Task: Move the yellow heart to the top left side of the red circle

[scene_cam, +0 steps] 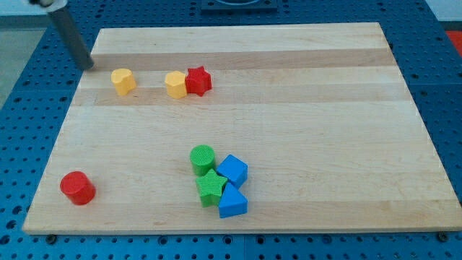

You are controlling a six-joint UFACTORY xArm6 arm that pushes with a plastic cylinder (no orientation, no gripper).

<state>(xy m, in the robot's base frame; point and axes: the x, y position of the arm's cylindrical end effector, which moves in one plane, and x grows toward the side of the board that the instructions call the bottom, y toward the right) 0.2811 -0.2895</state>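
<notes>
Two yellow blocks lie near the view's top left. The left one (123, 81) looks like the heart and stands alone. The right one (175, 84) looks like a hexagon and touches a red star (198, 80) on its right. The red circle (77, 188) stands far below them, near the bottom left corner of the wooden board (303, 115). My tip (89, 66) rests at the board's top left, just up and left of the left yellow block, a small gap apart from it.
A cluster sits at bottom centre: a green circle (203, 157), a green star (211, 186), a blue cube (232, 170) and a blue triangle (232, 203), all touching or nearly so. A blue perforated table (440, 87) surrounds the board.
</notes>
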